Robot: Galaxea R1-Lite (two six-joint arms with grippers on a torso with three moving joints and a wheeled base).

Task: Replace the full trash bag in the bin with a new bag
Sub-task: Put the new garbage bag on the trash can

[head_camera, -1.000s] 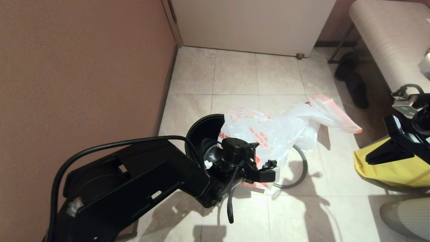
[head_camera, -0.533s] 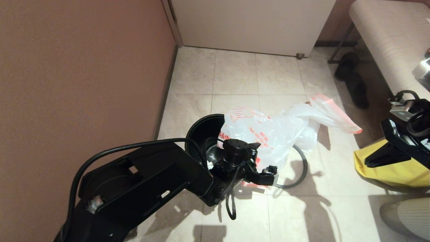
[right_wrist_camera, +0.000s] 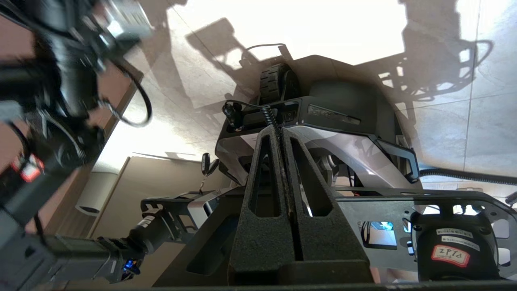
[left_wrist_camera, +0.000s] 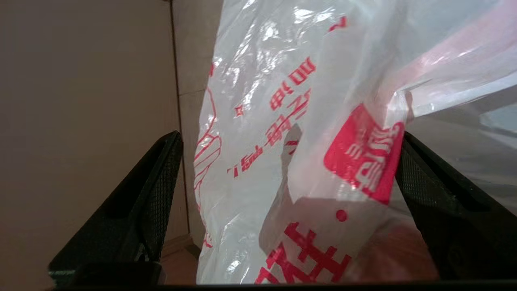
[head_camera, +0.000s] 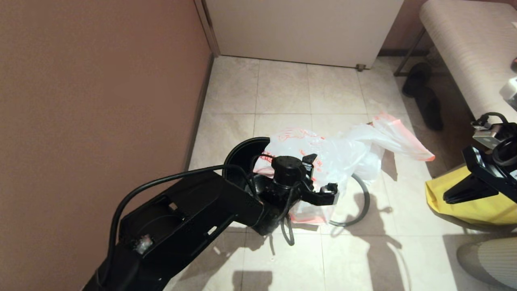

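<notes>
The bin stands on the tiled floor near the brown wall, its black inside partly showing. Draped over its right side and trailing to the right is the new bag, white with red print. My left gripper hangs over the bin's right side, open, with the new bag bulging between its spread fingers; neither pad presses it. The bin's grey ring lies on the floor, partly under the bag. My right gripper is parked at the right, shut and empty. The full trash bag is out of view.
A big yellow bag sits on the floor under the right arm. Black shoes lie beneath a padded bench at the back right. A white door closes the back, and the brown wall runs along the left.
My left arm has reached farther over the bin and its wrist has rolled, moving the open fingers level over the new bag. The bag's near side has shifted slightly. The right arm barely moved.
</notes>
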